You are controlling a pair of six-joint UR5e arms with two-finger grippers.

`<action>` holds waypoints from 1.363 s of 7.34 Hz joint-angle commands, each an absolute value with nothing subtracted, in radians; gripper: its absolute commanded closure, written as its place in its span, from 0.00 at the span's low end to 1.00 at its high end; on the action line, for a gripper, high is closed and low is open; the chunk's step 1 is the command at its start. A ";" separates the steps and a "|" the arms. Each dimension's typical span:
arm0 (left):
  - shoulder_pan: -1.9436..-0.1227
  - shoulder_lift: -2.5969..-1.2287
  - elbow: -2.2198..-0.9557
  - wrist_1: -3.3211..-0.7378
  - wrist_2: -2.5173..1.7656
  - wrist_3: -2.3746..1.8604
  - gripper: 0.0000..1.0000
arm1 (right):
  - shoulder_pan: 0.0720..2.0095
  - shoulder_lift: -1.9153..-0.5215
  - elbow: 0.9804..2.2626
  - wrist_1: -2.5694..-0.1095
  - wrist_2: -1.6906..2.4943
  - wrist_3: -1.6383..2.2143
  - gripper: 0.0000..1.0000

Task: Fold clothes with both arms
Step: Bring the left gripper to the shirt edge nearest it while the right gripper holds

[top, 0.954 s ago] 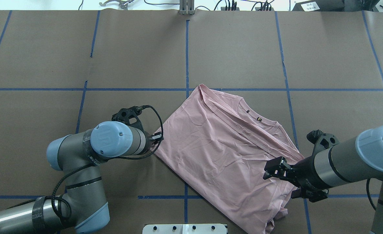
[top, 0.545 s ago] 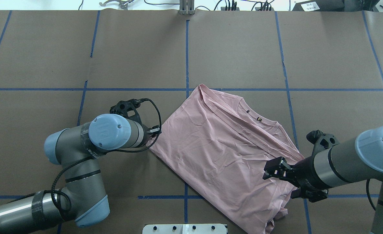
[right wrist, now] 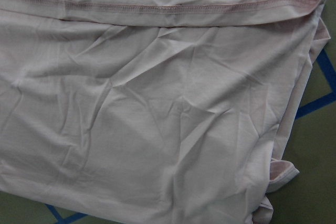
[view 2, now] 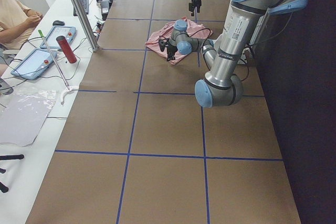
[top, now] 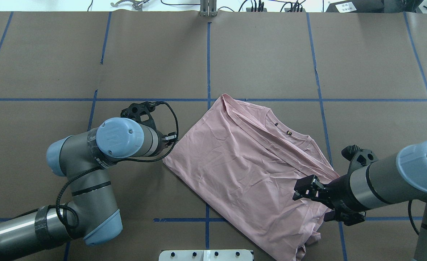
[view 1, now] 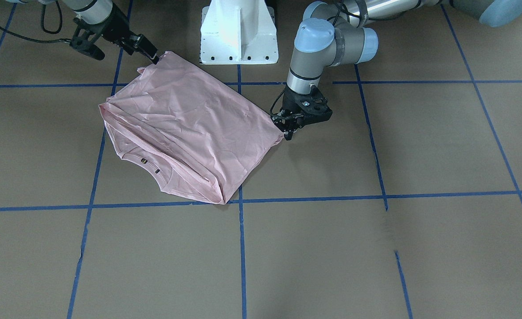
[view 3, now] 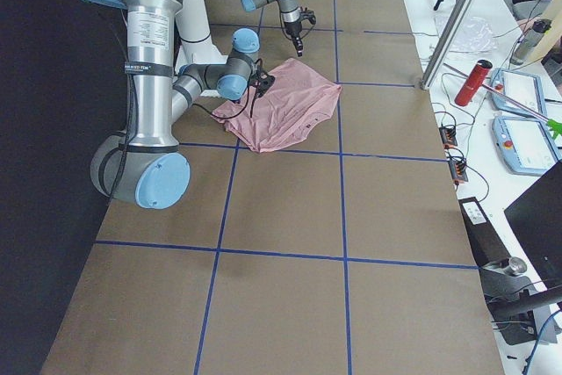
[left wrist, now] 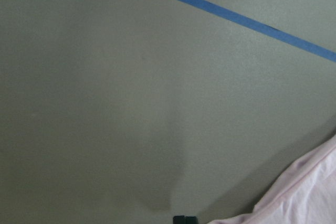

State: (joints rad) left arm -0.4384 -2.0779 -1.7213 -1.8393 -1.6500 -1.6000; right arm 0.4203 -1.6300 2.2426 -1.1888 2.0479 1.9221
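**Two arms at opposite corners of a pink shirt**

A pale pink T-shirt point(top: 246, 170) lay plain side up and partly folded on the brown paper-covered table point(top: 271, 54), set at a slant to the blue tape lines point(top: 208, 65). Its collar edge, with two small dark tags, faced the far side of the table from the robot, and a doubled hem ran along that side. The cloth was creased all over.

The left gripper point(view 1: 287, 128) stood at the shirt's corner nearest the left arm point(top: 119, 145), pointing down at the table, its fingers closed together on the edge of the cloth, which was drawn out to a point there. The left wrist camera showed only bare paper, one tape line and a bit of pink hem in the lower right corner.

The right gripper point(view 1: 151, 55) reached low over the opposite corner, close to the white pedestal point(view 1: 239, 33). Its fingers were wide open above the cloth there. The right wrist camera was filled with wrinkled pink fabric and a stitched hem along the top.
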 commanded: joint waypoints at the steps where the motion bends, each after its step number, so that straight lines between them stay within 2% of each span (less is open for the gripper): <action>1: -0.423 -2.079 -1.720 -1.827 -1.649 -1.605 0.43 | 0.420 -1.631 2.241 -1.189 2.048 1.922 0.00; 3: -0.417 -2.079 -1.721 -1.821 -1.649 -1.609 0.44 | 0.416 -1.629 2.241 -1.189 2.048 1.922 0.00; 7: -0.394 -2.079 -1.720 -1.819 -1.649 -1.614 0.62 | 0.416 -1.629 2.240 -1.189 2.048 1.922 0.00; 8: -0.390 -2.079 -1.720 -1.818 -1.651 -1.614 0.72 | 0.416 -1.631 2.238 -1.189 2.048 1.922 0.00; 9: -0.387 -2.080 -1.720 -1.803 -1.651 -1.614 0.97 | 0.416 -1.631 2.238 -1.189 2.048 1.922 0.00; 10: -0.387 -2.080 -1.723 -1.790 -1.651 -1.614 1.00 | 0.414 -1.631 2.238 -1.189 2.048 1.922 0.00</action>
State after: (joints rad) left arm -0.3883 -2.0794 -1.7204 -1.8046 -1.6504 -1.6138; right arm 0.4151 -1.6304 2.2384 -1.1888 2.0479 1.9221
